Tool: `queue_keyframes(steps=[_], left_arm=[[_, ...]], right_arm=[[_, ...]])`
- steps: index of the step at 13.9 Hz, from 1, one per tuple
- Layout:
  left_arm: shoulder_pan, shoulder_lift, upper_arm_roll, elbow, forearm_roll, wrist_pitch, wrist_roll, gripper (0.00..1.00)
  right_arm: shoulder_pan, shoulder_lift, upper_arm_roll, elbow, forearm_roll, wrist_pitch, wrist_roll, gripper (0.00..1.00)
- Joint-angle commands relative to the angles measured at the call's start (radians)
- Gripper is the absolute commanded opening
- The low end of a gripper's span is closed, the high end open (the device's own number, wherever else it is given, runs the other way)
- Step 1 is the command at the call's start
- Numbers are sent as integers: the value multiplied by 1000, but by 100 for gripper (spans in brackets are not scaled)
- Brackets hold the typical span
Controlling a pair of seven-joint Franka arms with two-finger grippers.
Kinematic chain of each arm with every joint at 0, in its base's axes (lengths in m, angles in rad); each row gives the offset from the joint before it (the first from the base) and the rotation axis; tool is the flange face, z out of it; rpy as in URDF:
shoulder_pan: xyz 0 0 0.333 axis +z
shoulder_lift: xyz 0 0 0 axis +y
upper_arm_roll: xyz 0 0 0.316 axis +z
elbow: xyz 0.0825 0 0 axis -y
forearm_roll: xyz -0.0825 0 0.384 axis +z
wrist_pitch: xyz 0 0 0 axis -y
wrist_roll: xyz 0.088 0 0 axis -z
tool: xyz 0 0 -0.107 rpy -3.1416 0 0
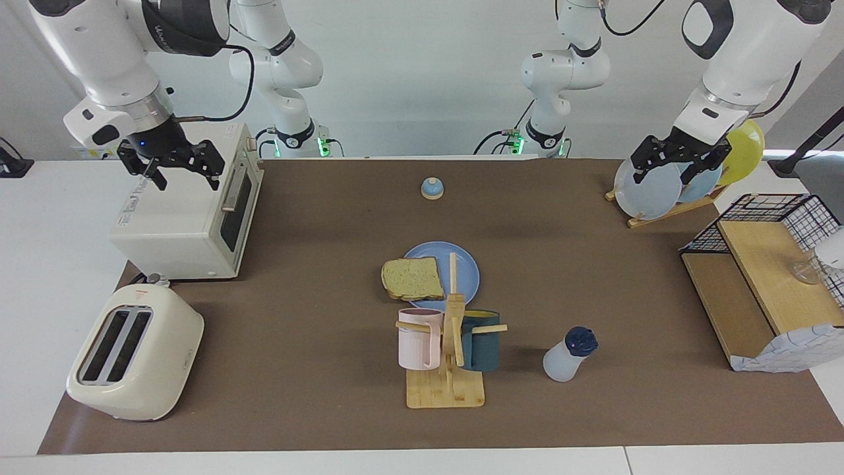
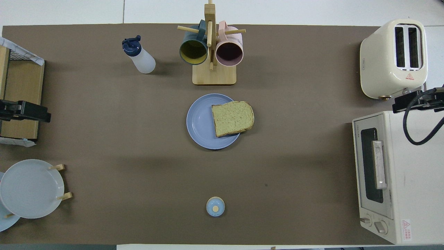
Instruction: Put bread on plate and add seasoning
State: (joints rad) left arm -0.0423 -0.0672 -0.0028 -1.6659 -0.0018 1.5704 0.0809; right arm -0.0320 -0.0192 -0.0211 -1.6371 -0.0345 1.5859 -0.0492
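The bread [image 1: 412,278] [image 2: 232,118] lies flat on the periwinkle-blue plate [image 1: 465,262] [image 2: 199,121] at the table's middle, overhanging the rim toward the right arm's end. The seasoning [image 1: 568,356] [image 2: 140,57], a whitish bottle with a navy cap, stands farther from the robots, beside the mug rack toward the left arm's end. My left gripper [image 1: 664,175] [image 2: 26,111] hangs open and empty near the wire shelf. My right gripper [image 1: 186,178] [image 2: 412,102] waits open and empty over the toaster oven.
A wooden mug rack [image 1: 446,389] with a pink and a teal mug stands just past the plate. A toaster [image 1: 132,353] and toaster oven [image 1: 191,218] sit at the right arm's end; a dish rack [image 1: 649,191] and wire shelf [image 1: 758,290] at the left arm's. A small bell [image 1: 432,189] sits near the robots.
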Motion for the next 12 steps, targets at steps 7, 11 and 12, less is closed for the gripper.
queue_keyframes(steps=[7,11,12], left_arm=[[-13,12,4,54,-14,-36,0,100],[-5,9,4,48,-15,-33,-12,100],[-4,7,1,46,-14,-32,-12,100]], right_arm=[[-13,-22,9,-26,5,9,-3,100],[-13,-22,9,-26,5,9,-3,100],[-13,-22,7,-26,5,9,-3,100]])
